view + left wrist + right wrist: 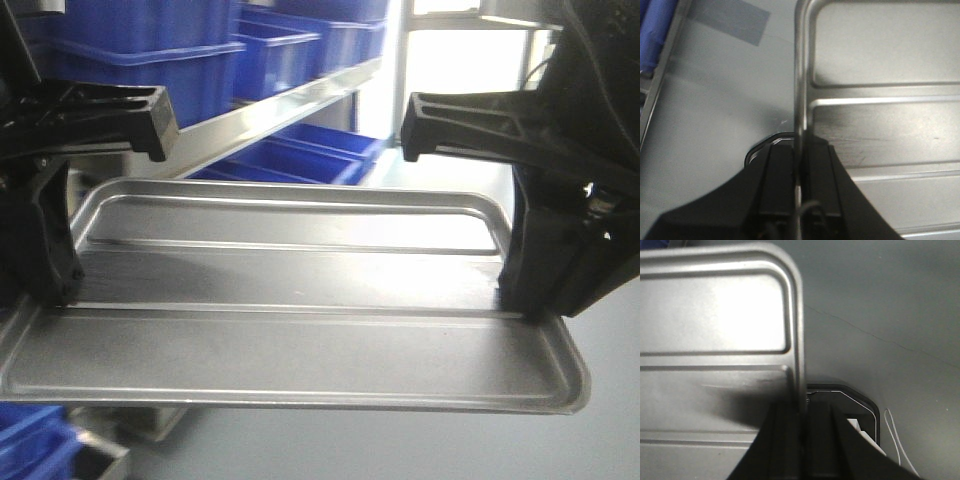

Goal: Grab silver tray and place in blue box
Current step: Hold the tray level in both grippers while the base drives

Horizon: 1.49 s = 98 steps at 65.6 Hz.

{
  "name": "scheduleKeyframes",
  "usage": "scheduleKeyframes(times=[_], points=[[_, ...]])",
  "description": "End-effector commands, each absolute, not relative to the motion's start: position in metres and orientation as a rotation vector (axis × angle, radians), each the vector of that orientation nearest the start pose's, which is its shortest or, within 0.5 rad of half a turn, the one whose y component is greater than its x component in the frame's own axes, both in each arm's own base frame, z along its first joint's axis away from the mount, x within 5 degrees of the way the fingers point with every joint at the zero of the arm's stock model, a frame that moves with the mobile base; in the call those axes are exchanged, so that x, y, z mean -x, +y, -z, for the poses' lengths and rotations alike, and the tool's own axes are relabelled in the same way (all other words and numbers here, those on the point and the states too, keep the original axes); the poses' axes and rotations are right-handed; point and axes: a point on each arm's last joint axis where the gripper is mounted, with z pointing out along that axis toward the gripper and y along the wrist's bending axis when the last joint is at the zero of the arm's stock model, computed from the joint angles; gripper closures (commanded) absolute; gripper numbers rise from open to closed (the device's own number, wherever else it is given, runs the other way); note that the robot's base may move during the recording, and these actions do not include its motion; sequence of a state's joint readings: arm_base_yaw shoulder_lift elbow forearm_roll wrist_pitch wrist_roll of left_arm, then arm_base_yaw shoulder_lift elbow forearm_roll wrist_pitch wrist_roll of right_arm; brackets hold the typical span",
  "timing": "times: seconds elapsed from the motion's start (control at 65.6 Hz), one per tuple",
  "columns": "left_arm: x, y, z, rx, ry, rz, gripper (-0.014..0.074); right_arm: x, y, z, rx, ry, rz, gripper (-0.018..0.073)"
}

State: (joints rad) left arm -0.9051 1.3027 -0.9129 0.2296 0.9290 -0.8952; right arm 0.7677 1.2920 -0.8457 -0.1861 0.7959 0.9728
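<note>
Silver tray [300, 350] hangs level in the air above the grey floor [400, 450], gripped at both short ends. The left gripper [45, 285] is closed on the middle of the tray's left rim, its fingers [777, 180] pinching the thin metal edge from either side. The right gripper [535, 290] is clamped on the right rim in the same way, with one finger [785, 440] lying over the tray's inner face. Beyond the tray's far long edge, blue bins [150, 50] sit on a metal shelf [290, 100].
</note>
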Motion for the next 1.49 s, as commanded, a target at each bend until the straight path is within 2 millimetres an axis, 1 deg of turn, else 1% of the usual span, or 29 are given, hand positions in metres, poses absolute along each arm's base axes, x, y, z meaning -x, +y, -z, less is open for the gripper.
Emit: scheduleKeyframes(times=[0.0, 1.479], points=[[-0.1597, -0.1766, -0.281, -0.179, 2.709, 0.217, 0.0602, -0.1819, 0.1546, -0.2707, -0.111, 2.662, -0.321, 0.0502], [-0.1596, -0.1767, -0.281, -0.178, 2.711, 0.219, 0.0602, -0.1819, 0.1546, -0.2707, -0.111, 2.662, -0.321, 0.0502]])
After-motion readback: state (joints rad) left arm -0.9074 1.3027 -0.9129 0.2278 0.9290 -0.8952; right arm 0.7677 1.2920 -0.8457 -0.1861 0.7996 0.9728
